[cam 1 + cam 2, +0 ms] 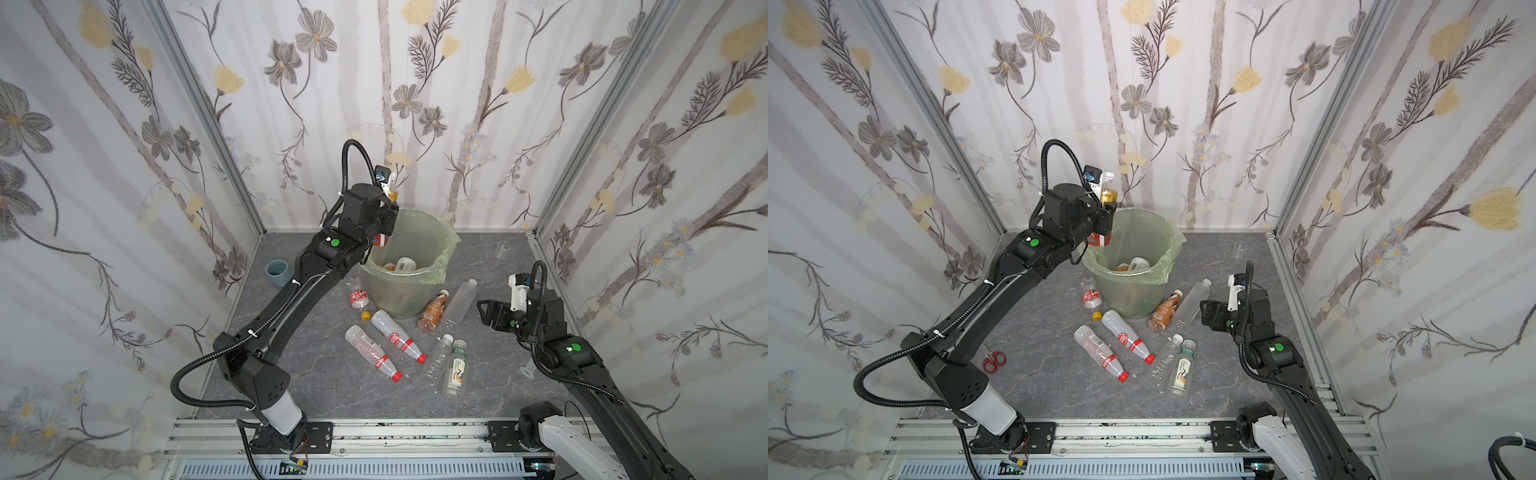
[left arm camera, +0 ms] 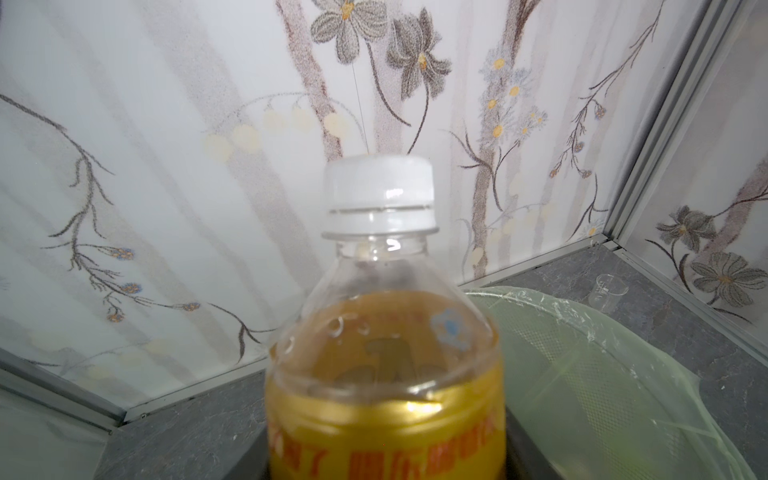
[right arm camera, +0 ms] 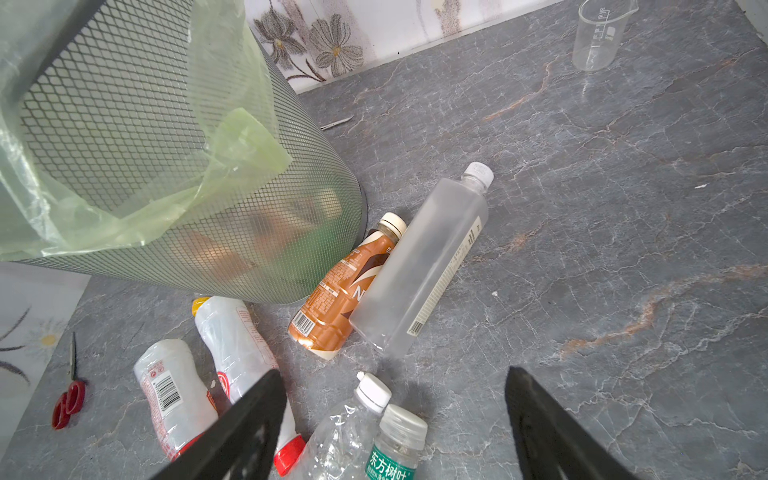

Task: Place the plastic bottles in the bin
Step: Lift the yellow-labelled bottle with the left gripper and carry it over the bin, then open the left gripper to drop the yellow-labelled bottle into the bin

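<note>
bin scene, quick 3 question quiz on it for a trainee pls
1. True or false: the left gripper holds a yellow-labelled bottle up by the rim of the bin.
2. Fill in: the jaws of the right gripper stand ____, with nothing between them.
3. The coffee bottle lies: A) inside the bin B) on the table beside the frosted bottle C) in the right gripper.
Key: 1 true; 2 open; 3 B.
</note>
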Controlling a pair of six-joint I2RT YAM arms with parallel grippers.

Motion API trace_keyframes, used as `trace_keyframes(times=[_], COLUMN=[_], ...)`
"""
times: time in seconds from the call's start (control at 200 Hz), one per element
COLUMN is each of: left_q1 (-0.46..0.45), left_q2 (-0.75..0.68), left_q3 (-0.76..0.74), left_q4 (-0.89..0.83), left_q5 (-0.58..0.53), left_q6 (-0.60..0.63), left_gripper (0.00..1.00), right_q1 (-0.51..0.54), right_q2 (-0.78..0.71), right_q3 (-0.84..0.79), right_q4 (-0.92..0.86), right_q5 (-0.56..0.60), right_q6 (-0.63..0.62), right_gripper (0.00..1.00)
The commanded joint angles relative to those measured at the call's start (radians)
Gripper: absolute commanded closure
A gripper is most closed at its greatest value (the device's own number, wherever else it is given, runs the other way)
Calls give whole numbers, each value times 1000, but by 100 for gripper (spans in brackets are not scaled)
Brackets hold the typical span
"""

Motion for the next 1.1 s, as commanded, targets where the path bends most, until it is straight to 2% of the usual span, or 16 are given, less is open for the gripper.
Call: trace_keyframes(times=[0.0, 0.15, 0.545, 0.78, 0.955, 1.095], left_q1=[0, 3, 14, 17, 17, 17], left_q2=[13, 18, -13, -54, -141, -275], left_q3=[-14, -60, -176, -229, -306, -454], left_q4=[128, 188, 260, 264, 261, 257], left_q5=[16, 5, 9, 21, 38, 41], left_q6=[72, 99, 97, 85, 33, -39], left_gripper=[44, 43, 22, 18, 17, 15], right_q1=[1, 0, 1, 1, 1, 2], right_q2=[-6, -20, -52, -42, -29, -22], right_q3=[9, 6, -6, -6, -9, -24], right_q4=[7, 3, -17, -1, -3, -7], right_q5=[-3, -3, 3, -8, -14, -18], right_q6=[9, 14, 19, 29, 30, 29], right_gripper=[16, 16, 16, 17, 17, 16])
